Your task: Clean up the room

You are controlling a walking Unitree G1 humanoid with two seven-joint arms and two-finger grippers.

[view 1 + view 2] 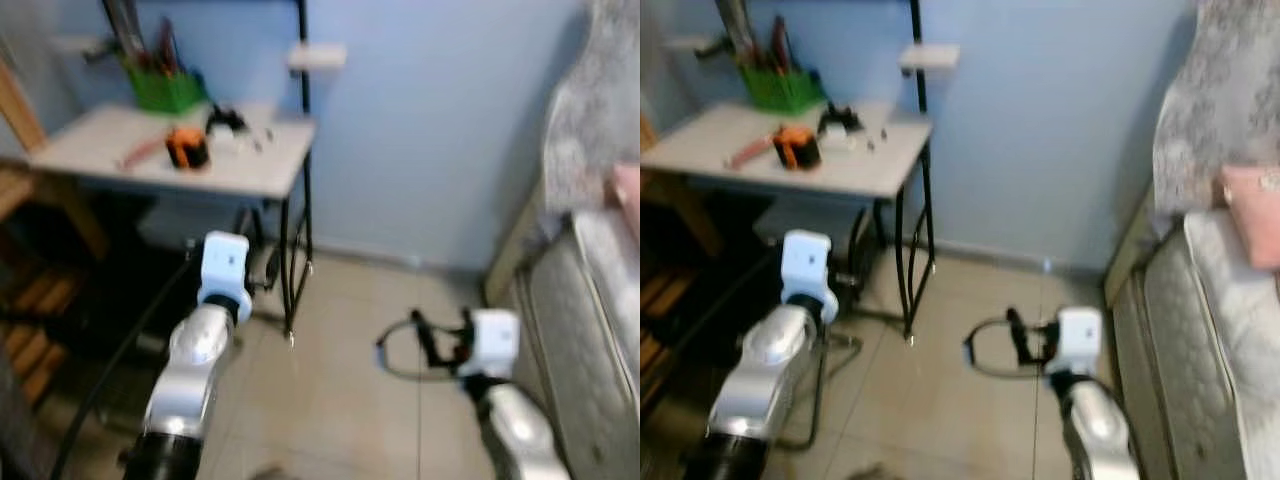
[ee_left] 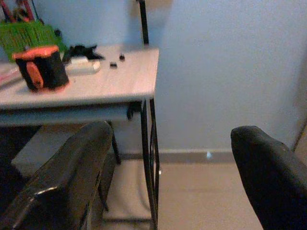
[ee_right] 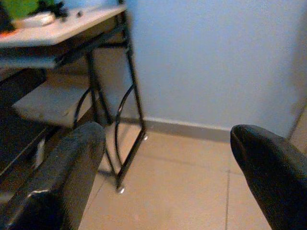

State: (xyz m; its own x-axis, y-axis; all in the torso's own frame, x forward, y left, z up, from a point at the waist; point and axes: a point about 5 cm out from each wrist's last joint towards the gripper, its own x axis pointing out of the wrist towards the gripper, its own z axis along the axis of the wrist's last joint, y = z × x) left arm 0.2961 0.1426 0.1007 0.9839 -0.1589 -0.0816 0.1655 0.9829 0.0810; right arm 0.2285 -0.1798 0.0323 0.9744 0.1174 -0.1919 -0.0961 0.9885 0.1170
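Note:
A white desk (image 1: 250, 165) on black metal legs stands against the blue wall, ahead and to my left. On it are an orange and black cup-like object (image 1: 187, 147), a green basket (image 1: 165, 88) holding pens, a small black item (image 1: 228, 120) and a reddish pen (image 1: 140, 152). My left arm (image 1: 222, 268) is raised toward the desk, and its gripper (image 2: 168, 158) is open with nothing between the fingers (image 2: 72, 167). My right arm (image 1: 492, 345) is held over the tiled floor. The right gripper (image 3: 168, 158) is open and empty too, pointing at the desk legs (image 3: 125, 124).
A bed with a grey mattress (image 1: 1200, 320) fills the right side, with a pink cushion (image 1: 1252, 215) on it. A wooden frame (image 1: 30, 230) stands at the far left. A small white shelf (image 1: 318, 55) hangs on the desk's black post. Beige floor tiles (image 1: 350, 380) lie between desk and bed.

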